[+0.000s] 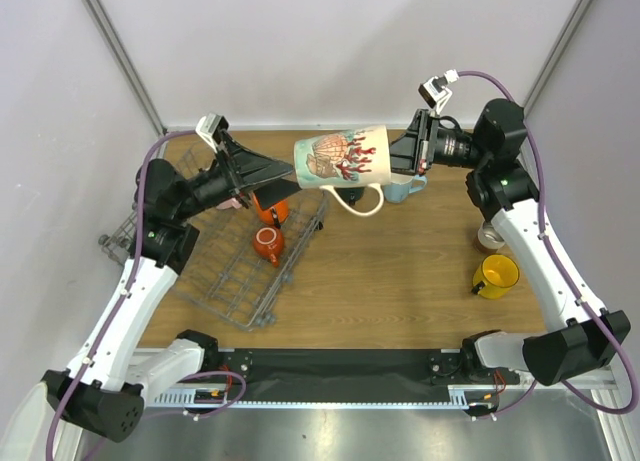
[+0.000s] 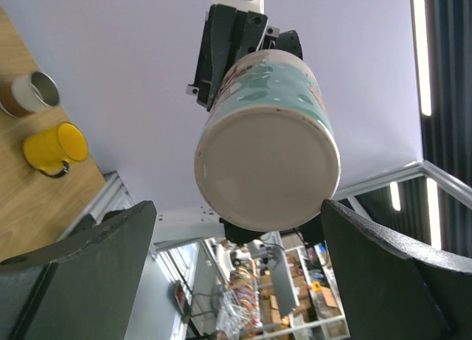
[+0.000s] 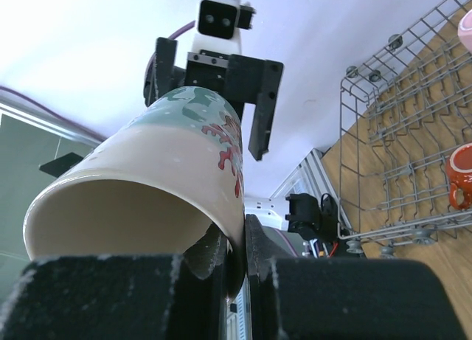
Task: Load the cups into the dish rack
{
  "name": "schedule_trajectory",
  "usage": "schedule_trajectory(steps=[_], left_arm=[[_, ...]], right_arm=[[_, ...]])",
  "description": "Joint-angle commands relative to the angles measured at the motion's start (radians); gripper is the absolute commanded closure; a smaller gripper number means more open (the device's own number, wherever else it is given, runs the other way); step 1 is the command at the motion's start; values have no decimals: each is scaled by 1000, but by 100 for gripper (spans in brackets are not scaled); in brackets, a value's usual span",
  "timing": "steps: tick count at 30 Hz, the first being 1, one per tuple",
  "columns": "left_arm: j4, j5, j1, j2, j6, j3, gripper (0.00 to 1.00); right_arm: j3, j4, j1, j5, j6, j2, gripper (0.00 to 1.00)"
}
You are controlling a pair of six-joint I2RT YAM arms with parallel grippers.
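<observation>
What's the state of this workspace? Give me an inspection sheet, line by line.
Surface: wooden table.
Job's things: patterned mug held in the air; orange mug in the dish rack; yellow mug, blue mug and brown cup on the table.
Clutter: nothing seen.
End effectors: right end effector shut on the patterned mug's rim; left end effector open at its base, not gripping.
Cables: purple cable along each arm.
Surroundings: plain walls, metal frame posts.

Probably lab: white enclosure panels (image 1: 330, 51), aluminium posts (image 1: 118, 53), cluttered shelves (image 2: 295, 296) beyond.
</observation>
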Motion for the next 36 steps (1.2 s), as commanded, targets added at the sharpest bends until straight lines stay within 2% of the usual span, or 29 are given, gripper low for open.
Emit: schedule_trajectory(steps=[1,8,14,24,36], left_arm=[[13,24,-34,-4,-120,-11,0],[111,15,-85,23,-186,-10,0],[341,-8,-89,-2,-338,-121,0],[400,-5,-89,20,-379,-112,0],[305,9,-92,16,-343,-95,2]], right_arm=[[23,117,18,-18,52,-35,100],[14,122,58,-7,37,-26,100],[-21,122,75,-2,20,-30,100],[-43,93,82,-11,-23,-42,100],[-35,105,115,-15,-32,-7,100]])
